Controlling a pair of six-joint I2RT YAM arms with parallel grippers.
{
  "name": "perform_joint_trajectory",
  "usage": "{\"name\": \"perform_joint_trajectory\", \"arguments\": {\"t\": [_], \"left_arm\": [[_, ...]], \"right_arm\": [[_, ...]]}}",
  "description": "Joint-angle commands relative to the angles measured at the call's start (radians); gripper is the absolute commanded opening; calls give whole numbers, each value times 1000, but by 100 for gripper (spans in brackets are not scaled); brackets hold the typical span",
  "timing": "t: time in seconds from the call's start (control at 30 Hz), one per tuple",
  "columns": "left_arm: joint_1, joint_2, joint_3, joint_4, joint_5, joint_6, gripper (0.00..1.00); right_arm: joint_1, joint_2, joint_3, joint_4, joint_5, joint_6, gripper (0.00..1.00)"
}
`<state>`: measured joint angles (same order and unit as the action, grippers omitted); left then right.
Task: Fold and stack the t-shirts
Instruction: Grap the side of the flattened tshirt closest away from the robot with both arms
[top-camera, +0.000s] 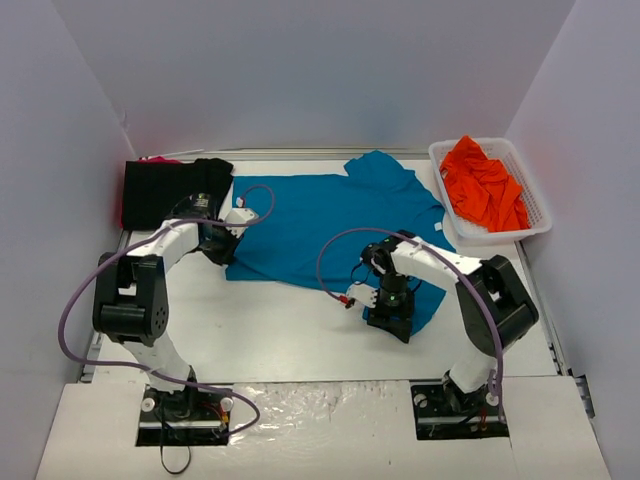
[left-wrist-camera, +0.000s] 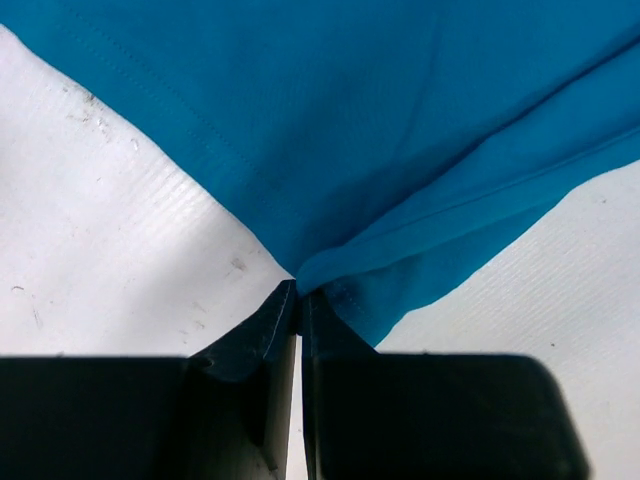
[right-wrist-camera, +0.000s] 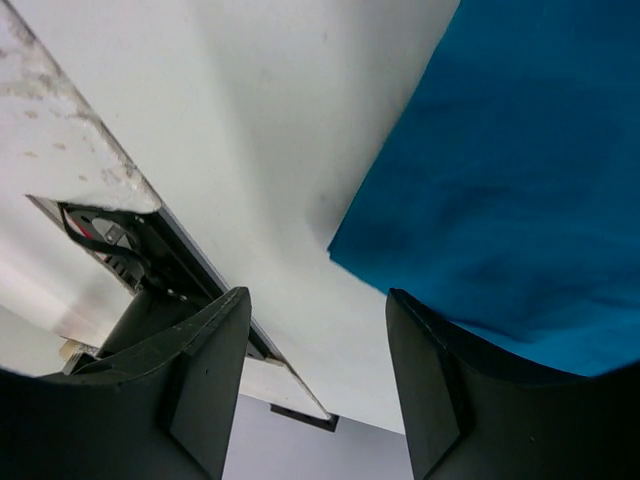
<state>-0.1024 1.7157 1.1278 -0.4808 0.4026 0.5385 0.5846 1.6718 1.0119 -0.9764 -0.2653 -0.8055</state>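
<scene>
Squarely within left gripper (left-wrist-camera: 298, 300): teal t-shirt (left-wrist-camera: 350, 120)

bright, even light from above — soft shadows, little glare; wrist views slightly soft up close.

Left wrist view: teal t-shirt (left-wrist-camera: 380, 130) cut off at top and right edges; its pinched fold is hidden inside the left end effector (left-wrist-camera: 298, 300).
Top view: orange t-shirts (top-camera: 485, 185) bunched, count indeterminate. Pink scrap (top-camera: 153, 158) behind black t-shirt (top-camera: 170, 190) too small to identify.
</scene>
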Motion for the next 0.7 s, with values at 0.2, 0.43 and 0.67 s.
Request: {"name": "perform_joint_trajectory", "arguments": {"t": [0.2, 0.43, 0.67], "left_arm": [[41, -42, 10, 11, 50, 29, 2], [78, -7, 23, 8, 68, 41, 2], [86, -14, 7, 13, 76, 44, 2]], "right_arm": [[50, 112, 11, 68, 67, 81, 56], [81, 143, -2, 96, 92, 121, 55], [115, 137, -44, 179, 201, 210, 50]]}}
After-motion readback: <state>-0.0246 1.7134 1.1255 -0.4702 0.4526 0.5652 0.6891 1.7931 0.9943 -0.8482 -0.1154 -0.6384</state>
